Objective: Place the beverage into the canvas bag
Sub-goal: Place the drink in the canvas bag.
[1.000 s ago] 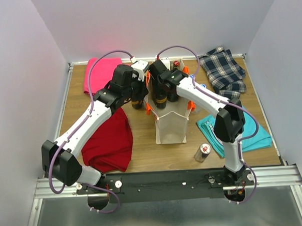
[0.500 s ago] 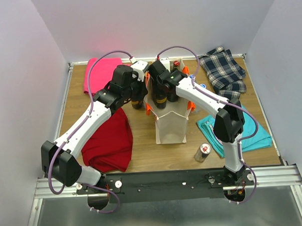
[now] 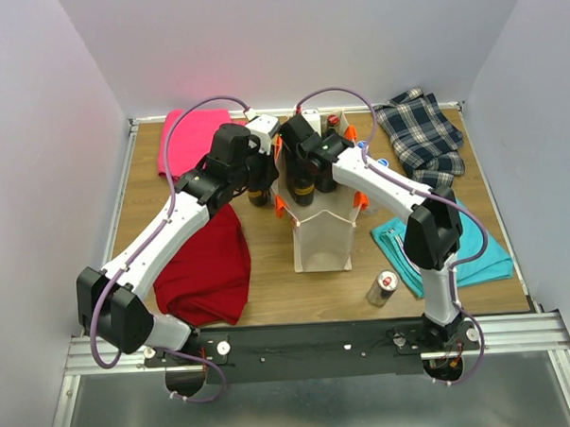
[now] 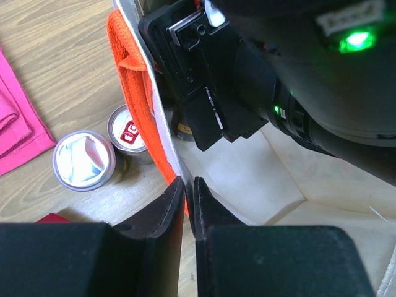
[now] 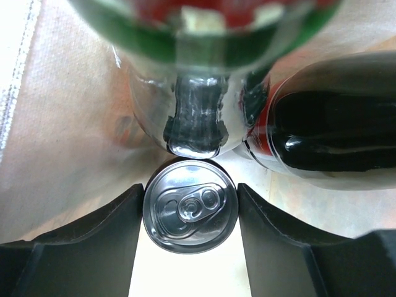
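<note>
Releasing the beverage can [image 5: 190, 213] in the canvas bag [image 3: 324, 238] looks like the step in hand. The right gripper [image 5: 189, 207] plunges into the bag's mouth, fingers opening around the can, bottles [image 5: 334, 136] at its 12 o'clock. The left gripper [image 4: 189, 189], fingers closed, pinches the bag's rim at 9 o'clock. The next move probably calls for drawing the right gripper out of the bag.

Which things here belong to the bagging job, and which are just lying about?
Job:
- canvas bag
- silver can, being released inside the bag by the right gripper
- left gripper, pinching the bag's rim
- dark bottles, already in the bag

Lying about:
- red cloth
- pink cloth
- plaid cloth
- teal cloth
- loose can on the table, possibly next
</note>
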